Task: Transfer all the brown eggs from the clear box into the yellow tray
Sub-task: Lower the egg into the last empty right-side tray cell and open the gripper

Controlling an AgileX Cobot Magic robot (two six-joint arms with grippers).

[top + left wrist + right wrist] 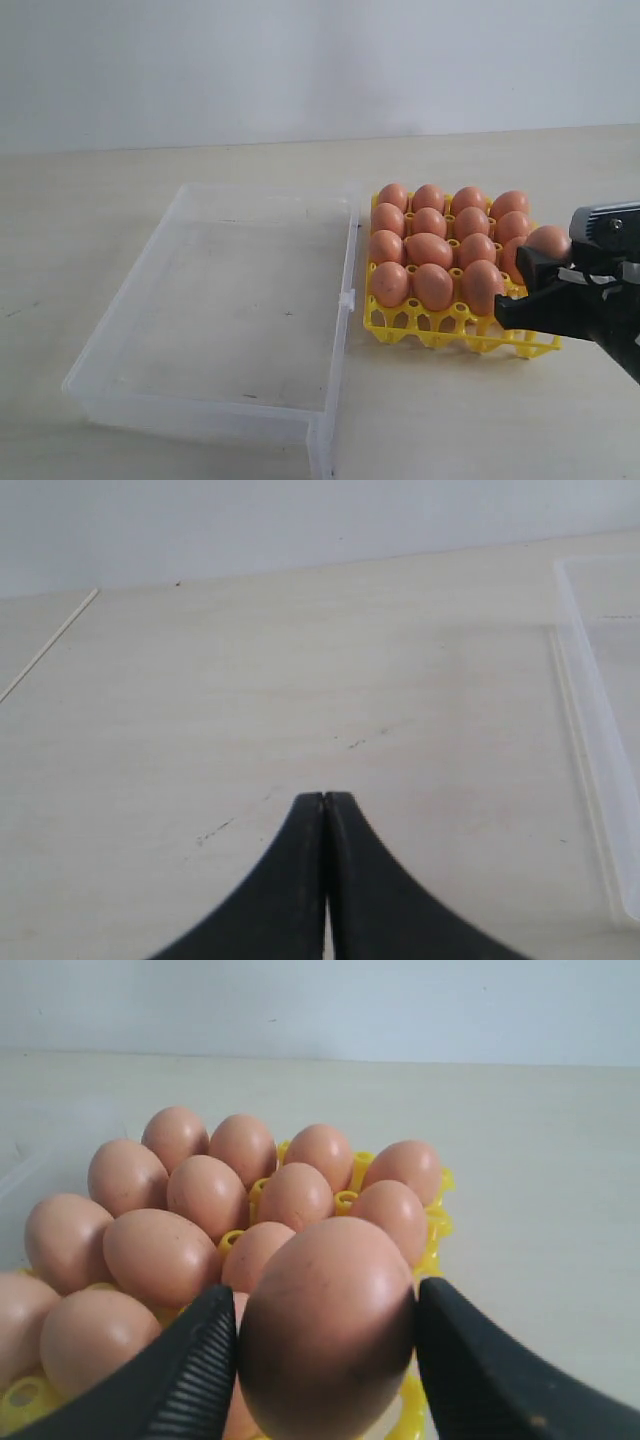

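Observation:
The yellow tray (pixel 450 335) stands right of the clear box (pixel 190 415), which has no eggs in it. Several brown eggs (pixel 430 285) fill the tray's cups. My right gripper (pixel 525 270) hangs at the tray's right side, shut on one more brown egg (pixel 548 240). In the right wrist view this egg (pixel 325 1330) sits between the two black fingers of the gripper (pixel 325 1310), just above the tray (pixel 430 1250) and the eggs behind it (pixel 205 1195). My left gripper (pixel 326 798) is shut with nothing in it, over bare table beside the box's wall (pixel 590 710).
The light wooden table (pixel 120 200) runs back to a white wall. The clear box has a small latch tab (pixel 346 298) on the side facing the tray. The left arm does not show in the exterior view.

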